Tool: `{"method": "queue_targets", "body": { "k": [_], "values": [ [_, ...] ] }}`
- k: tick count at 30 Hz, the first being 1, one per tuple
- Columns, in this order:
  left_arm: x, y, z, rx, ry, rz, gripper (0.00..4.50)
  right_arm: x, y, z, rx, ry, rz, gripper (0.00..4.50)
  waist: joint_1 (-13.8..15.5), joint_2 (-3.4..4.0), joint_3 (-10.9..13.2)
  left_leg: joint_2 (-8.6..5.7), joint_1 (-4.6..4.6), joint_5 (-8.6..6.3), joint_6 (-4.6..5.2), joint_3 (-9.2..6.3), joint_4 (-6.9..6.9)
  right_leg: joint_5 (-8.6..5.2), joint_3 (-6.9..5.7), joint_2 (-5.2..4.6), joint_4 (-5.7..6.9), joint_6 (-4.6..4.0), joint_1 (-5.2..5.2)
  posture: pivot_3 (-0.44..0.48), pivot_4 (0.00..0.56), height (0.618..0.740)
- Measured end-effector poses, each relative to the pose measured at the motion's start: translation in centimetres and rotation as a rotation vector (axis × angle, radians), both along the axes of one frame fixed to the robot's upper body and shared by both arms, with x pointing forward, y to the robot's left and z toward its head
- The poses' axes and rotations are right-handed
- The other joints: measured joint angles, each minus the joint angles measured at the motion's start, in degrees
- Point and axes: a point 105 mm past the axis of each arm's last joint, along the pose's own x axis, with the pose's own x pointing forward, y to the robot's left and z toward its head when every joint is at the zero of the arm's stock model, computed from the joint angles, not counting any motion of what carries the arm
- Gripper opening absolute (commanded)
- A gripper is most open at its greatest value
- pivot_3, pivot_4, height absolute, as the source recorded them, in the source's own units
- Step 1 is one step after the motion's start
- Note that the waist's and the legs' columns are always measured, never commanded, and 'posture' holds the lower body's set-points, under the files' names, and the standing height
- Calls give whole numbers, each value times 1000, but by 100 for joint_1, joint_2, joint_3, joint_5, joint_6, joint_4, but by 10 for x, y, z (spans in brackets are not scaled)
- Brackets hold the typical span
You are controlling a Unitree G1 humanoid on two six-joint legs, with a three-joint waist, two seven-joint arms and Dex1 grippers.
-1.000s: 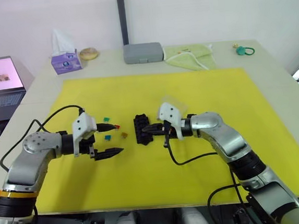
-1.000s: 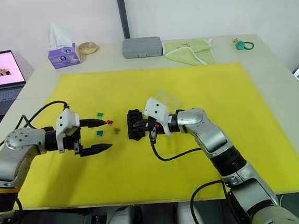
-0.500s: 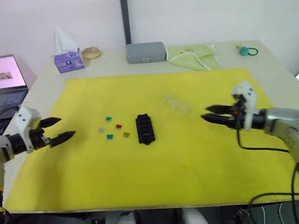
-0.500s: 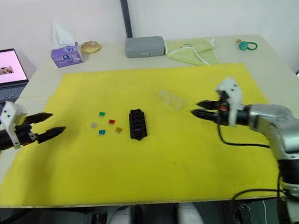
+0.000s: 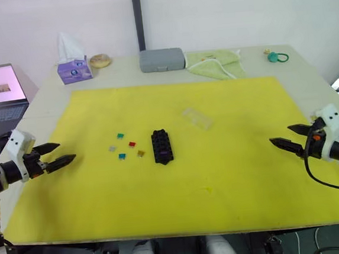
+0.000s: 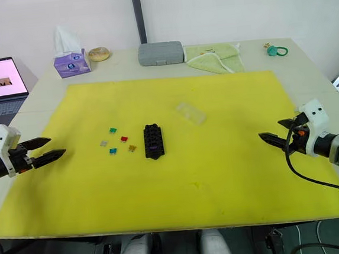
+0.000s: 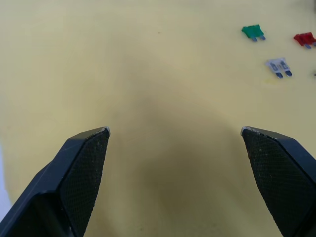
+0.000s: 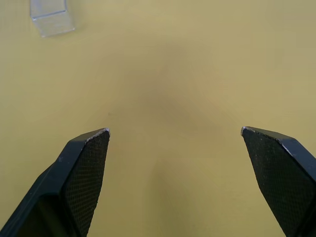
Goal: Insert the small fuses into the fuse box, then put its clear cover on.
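Left end effector: I have pulled it back to the mat's left edge, wide open, empty.
Right end effector: likewise retracted right, open, empty.
Fuse box: mid-mat, one purple fuse seated (five small fuses loose beside it).
Clear cover: off, behind the box.

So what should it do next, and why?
Probably bring the left pincer, open and empty at the mat's left edge, toward the loose fuses. Five lie on the mat left of the fuse box, and the clear cover lies apart.
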Motion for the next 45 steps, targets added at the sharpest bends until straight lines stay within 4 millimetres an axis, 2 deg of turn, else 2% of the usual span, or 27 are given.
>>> {"method": "queue_targets", "body": {
  "k": [4,8,10,13,15,17,20,21,23,25,35,38,40,41,45],
  "values": [
    [-3,-16,3,4,26,-86,4500,-1,26,7,22,-3,86,4477,-1,0,0,10,-1,0,0,-7,0,0,2,-1,1,0,-1,0,150,737],
    [-2,-33,18,-79,56,-145,4500,-1,64,28,70,-24,227,4477,-6,0,0,10,0,0,0,-10,2,0,1,0,1,0,0,0,150,737],
    [7,-48,24,-102,58,-198,4500,3,97,47,113,-66,346,4477,-8,1,0,2,0,0,0,-10,6,0,1,3,4,0,0,0,150,737],
    [18,-80,24,-147,76,-311,4500,-5,151,67,113,-106,561,4477,9,0,0,0,-3,0,0,-15,6,0,-2,7,4,0,1,0,150,737],
    [26,-93,15,-165,119,-345,4500,-15,183,70,121,-105,680,4477,18,-1,0,-4,-16,-1,1,-13,6,-1,-6,8,-1,0,-7,0,150,737],
    [28,-96,6,-157,154,-355,4500,-21,198,68,120,-94,728,4477,17,-2,1,-5,-23,-1,2,-13,6,0,-6,7,-4,1,-13,0,150,737],
    [29,-96,-1,-150,180,-367,4500,-25,206,68,122,-88,735,4477,16,-2,1,-7,-30,-1,2,-12,14,0,-5,2,-2,1,-18,0,150,737],
    [29,-96,-1,-145,182,-373,3960,-26,208,69,121,-90,736,4500,16,-2,1,-6,-30,-1,2,-13,16,0,-5,2,0,1,-18,0,150,737],
    [31,-101,-2,-150,192,-391,3213,-31,213,71,128,-99,749,4500,16,-2,1,-6,-29,-1,2,-14,16,0,-5,2,4,1,-17,0,150,737],
    [32,-105,-8,-165,212,-400,2098,-35,216,70,131,-100,757,4500,16,-2,1,-6,-29,-1,2,-16,16,0,-5,2,4,1,-18,0,150,737],
    [36,-105,-16,-167,230,-387,2098,-35,214,63,153,-74,715,4500,15,-2,0,-6,-25,-1,2,-21,16,0,-5,3,10,1,-17,0,150,737],
    [38,-107,-18,-183,230,-376,1248,-34,214,63,154,-78,713,4500,24,-2,0,-6,-24,-1,3,-21,17,0,-5,3,10,1,-15,0,150,737],
    [39,-105,-19,-194,228,-351,303,-34,214,63,151,-82,710,4500,19,-2,-1,-6,-24,-1,2,-21,17,0,-5,2,9,1,-15,0,150,737],
    [40,-105,-19,-203,227,-346,83,-33,214,62,149,-83,706,4500,18,-2,-1,-7,-24,-1,3,-21,17,0,-5,2,9,1,-15,0,150,737],
    [41,-103,-20,-235,234,-323,83,-33,212,58,144,-78,696,4500,16,-2,-1,-7,-24,-1,3,-22,17,0,-5,3,10,1,-15,0,150,737]
  ]
}}
